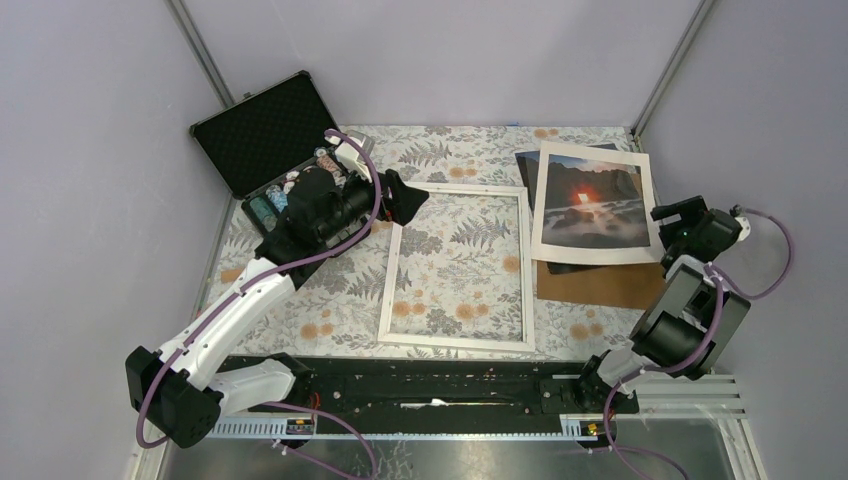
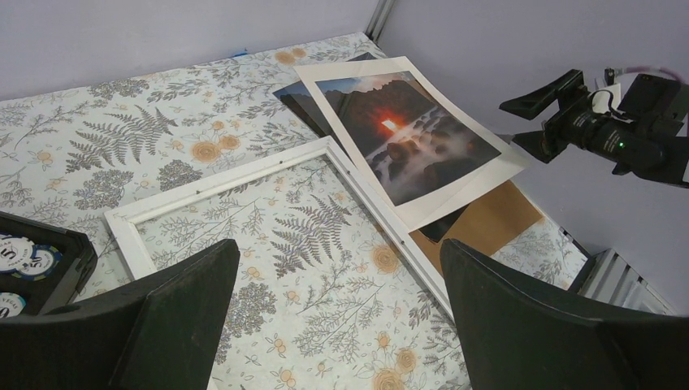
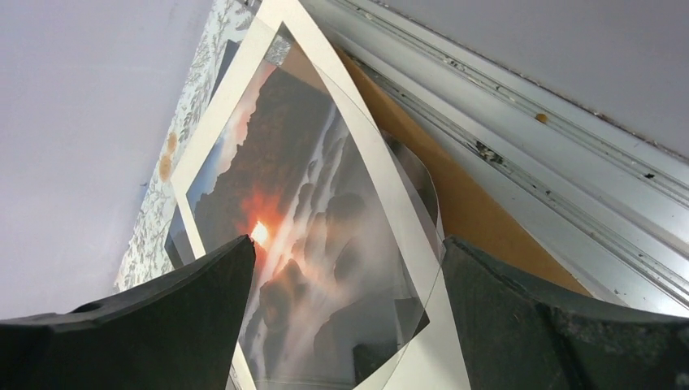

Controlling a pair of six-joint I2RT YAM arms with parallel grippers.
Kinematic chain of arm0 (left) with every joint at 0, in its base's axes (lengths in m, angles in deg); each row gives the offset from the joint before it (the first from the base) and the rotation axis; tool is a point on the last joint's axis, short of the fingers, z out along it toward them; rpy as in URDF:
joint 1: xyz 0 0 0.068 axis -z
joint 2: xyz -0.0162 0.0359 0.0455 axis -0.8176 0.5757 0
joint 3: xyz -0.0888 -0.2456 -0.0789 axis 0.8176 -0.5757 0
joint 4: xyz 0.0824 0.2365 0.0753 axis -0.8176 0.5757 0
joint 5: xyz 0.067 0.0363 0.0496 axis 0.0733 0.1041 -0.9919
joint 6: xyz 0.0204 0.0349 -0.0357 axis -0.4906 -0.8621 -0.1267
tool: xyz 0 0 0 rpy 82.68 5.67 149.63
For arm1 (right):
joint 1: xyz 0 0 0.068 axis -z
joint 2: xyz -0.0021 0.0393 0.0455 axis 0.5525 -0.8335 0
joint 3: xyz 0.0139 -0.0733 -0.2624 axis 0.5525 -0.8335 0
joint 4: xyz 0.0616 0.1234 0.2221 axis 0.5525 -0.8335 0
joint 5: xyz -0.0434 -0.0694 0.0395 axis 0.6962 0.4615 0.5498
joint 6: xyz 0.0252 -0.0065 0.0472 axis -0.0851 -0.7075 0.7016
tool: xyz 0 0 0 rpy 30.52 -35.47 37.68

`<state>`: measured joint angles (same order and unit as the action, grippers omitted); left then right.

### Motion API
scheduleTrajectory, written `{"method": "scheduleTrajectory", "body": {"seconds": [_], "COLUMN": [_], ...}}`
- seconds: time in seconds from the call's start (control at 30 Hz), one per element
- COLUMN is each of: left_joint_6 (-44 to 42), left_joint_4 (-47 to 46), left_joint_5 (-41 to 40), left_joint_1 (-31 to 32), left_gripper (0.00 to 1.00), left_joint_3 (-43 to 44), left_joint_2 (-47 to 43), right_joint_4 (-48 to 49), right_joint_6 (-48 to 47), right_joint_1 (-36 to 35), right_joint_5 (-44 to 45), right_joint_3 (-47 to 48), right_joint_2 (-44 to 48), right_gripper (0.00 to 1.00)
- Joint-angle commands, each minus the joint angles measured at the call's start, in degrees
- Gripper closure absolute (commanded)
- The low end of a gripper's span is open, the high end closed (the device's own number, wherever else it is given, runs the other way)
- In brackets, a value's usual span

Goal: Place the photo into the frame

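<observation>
White-bordered sunset photo (image 1: 592, 205) just right of flat white frame (image 1: 455, 343)

Plain lilac-grey walls (image 1: 450, 50) close in a fern-print tablecloth (image 1: 440, 150).
Ahead of the left fingers (image 2: 175, 313) the cloth, printed with grey ferns and orange blossoms on white, runs to the back wall, where a metal corner post (image 2: 380, 16) rises. Past the right fingers (image 3: 191, 313), on their right side, a scuffed pale metal rail (image 3: 528, 154) lines the side wall's foot. The light is soft and even, the shadows faint.

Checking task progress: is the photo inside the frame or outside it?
Outside. The photo lies right of the frame, partly over the brown board; inside the frame only the floral tablecloth shows.
</observation>
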<state>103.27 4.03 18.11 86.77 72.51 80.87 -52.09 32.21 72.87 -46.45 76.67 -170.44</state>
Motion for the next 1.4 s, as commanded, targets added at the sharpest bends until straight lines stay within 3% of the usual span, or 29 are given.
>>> {"method": "scheduleTrajectory", "body": {"seconds": [0.0,0.4,0.57,0.73,0.9,1.2,1.37], "left_joint_6": [0.1,-0.1,-0.1,-0.3,-0.4,-0.4,-0.5], "left_joint_4": [-2.7,-2.6,-2.6,-2.5,-2.4,-2.4,-2.4], "left_joint_5": [1.2,1.0,0.8,0.6,0.7,0.5,0.3], "left_joint_1": [0.2,0.2,0.2,0.2,0.2,0.2,0.2], "left_gripper": [0.01,0.01,0.01,0.01,0.01,0.01,0.01], "left_joint_3": [0.2,0.1,0.2,0.2,0.3,0.2,0.2], "left_joint_2": [-0.5,-0.1,0.2,-0.2,-0.4,-0.3,-0.2], "right_joint_4": [-3.4,-6.5,-4.3,0.5,-1.1,3.2,8.5], "right_joint_6": [-4.6,-8.3,-2.6,5.3,7.2,12.3,14.3], "right_joint_1": [-1.1,-4.7,-4.9,-5.0,-5.4,-5.6,-6.6], "right_joint_5": [2.0,3.8,1.3,-2.2,-4.4,-7.3,-6.0], "right_joint_3": [5.0,8.4,6.5,4.3,6.5,2.9,2.6], "right_joint_2": [3.2,0.2,0.4,2.0,0.1,-4.2,-8.9], "right_gripper": [0.08,0.06,0.07,0.14,0.25,0.24,0.33]}}
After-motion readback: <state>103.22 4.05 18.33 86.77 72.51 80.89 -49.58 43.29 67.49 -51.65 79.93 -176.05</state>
